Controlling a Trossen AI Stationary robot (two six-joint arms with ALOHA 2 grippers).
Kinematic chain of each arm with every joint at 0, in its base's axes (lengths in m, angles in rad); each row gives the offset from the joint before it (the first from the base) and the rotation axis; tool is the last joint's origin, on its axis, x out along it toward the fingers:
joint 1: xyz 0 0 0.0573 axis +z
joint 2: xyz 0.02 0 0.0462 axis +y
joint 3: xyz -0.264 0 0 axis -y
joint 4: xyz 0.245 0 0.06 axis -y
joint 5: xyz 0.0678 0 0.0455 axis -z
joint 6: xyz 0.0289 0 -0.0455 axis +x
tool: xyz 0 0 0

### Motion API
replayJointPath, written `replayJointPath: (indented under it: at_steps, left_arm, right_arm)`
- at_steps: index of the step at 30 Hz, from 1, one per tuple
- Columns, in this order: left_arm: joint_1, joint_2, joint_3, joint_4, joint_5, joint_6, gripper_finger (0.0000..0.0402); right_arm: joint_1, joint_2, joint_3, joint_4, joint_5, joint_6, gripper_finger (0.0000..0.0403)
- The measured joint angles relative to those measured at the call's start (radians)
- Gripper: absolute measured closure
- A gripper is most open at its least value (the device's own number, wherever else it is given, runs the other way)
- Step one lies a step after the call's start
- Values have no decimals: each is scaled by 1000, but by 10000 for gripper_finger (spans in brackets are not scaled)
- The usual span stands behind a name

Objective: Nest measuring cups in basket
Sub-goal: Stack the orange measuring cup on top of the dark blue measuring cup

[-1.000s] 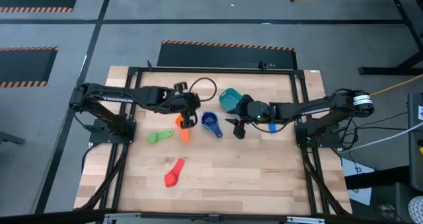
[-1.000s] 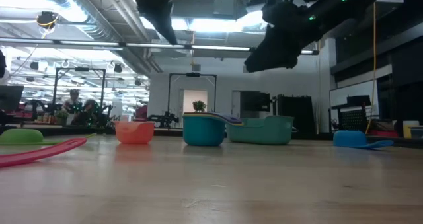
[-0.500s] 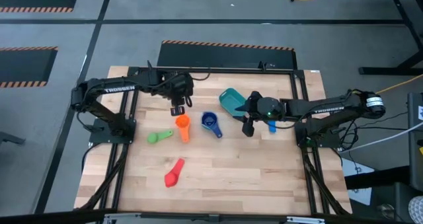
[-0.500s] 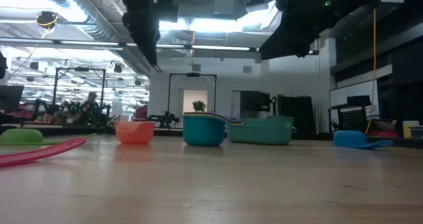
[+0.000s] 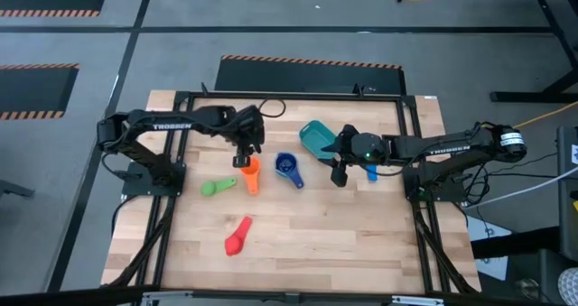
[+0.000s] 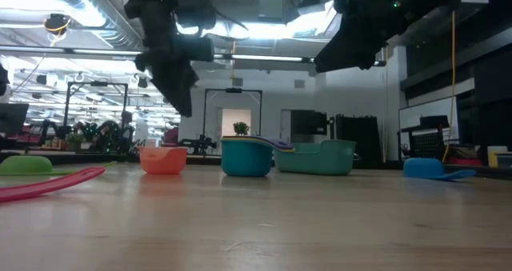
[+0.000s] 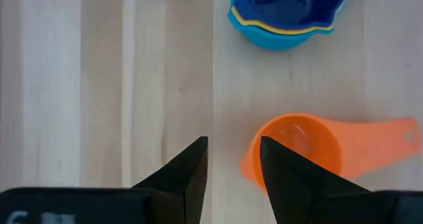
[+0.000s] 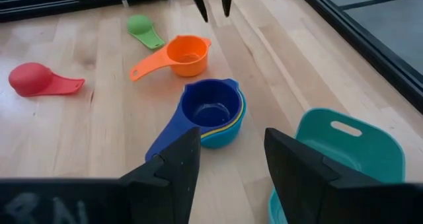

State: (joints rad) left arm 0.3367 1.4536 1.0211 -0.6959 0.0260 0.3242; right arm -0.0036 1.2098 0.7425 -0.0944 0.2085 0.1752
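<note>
Two dark jointed arms, white TROSSEN lettering, black cables.

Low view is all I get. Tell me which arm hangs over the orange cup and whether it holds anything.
Observer: That is the left gripper, open and empty, above the orange cup at its rim.
Operator: Report what that blue stack is made of.
Observer: A dark blue cup sits in a yellow cup, which sits in the light blue cup.
Operator: Say whether the basket has a cup in it.
Observer: No cup shows in the basket as far as the high and right wrist views reveal; the stack stands on the table beside it.
Operator: Place the other arm.
Observer: The right gripper hovers open and empty by one end of the basket.
</note>
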Motion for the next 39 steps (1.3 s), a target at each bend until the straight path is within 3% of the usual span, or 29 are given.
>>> replayJointPath:
  at_steps: [12,39]
  left_arm:
    - [1,0,-141,193,72,1,273]
    - [0,0,-288,360,81,0,273]
  right_arm:
    - [0,0,0,0,0,3,228]
    - [0,0,0,0,0,3,228]
